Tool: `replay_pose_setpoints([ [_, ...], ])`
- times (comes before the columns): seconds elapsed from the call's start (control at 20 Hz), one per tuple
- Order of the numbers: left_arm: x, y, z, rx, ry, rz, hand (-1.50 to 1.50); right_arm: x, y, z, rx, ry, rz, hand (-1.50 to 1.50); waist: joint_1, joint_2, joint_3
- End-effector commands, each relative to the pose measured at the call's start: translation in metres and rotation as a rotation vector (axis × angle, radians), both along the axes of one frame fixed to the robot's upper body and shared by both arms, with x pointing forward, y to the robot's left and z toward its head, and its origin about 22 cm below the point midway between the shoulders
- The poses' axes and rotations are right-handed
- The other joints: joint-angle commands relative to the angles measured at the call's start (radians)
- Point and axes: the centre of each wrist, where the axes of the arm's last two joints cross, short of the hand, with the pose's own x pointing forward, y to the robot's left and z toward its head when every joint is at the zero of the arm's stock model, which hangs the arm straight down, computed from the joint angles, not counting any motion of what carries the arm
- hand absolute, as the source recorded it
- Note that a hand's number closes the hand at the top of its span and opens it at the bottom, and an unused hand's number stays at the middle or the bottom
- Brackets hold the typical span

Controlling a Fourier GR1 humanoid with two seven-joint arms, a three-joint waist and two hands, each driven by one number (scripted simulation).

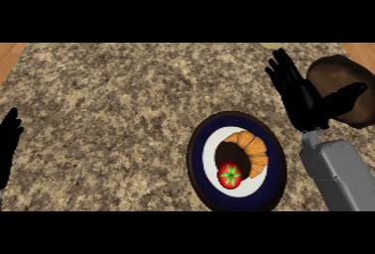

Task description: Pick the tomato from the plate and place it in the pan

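A red tomato (230, 175) with a green star-shaped stem lies on a dark-rimmed plate (199, 163) with a white centre, at the lower middle of the head view. A golden croissant (252, 147) curves round the tomato's upper right side on the same plate. My right hand (302, 96) stands open above and to the right of the plate, fingers straight and thumb spread, apart from the tomato. A dark brown pan (344, 79) sits at the right edge, partly behind that hand. My left hand (7, 144) rests open at the left edge.
The speckled granite counter (117, 99) spreads wide to the left of the plate. Wooden strips show at the top corners beyond the counter's edges. My grey right forearm (338, 173) runs along the plate's right side.
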Motion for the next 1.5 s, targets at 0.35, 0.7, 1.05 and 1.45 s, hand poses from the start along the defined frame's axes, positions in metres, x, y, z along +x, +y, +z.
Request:
replay_pose_setpoints([
  [0.35,0.045,-0.091,0.022,-0.207,-0.298,-0.259,0.00,-0.052,0.001,-0.072,-0.386,-0.113,0.383,1.50,-0.034,-0.036,0.025],
  [0.7,0.037,-0.075,0.016,-0.216,-0.275,-0.281,0.00,-0.097,-0.094,-0.053,-0.571,-0.416,0.093,-1.50,-0.034,-0.042,0.025],
  [1.05,0.048,-0.086,0.016,-0.224,-0.293,-0.295,0.00,-0.111,-0.108,0.037,-0.889,-0.368,0.289,-1.50,-0.022,-0.040,0.022],
  [1.45,0.057,-0.106,0.022,-0.208,-0.298,-0.308,0.00,-0.121,-0.060,0.125,-1.021,-0.298,0.257,-1.50,0.005,-0.035,0.024],
])
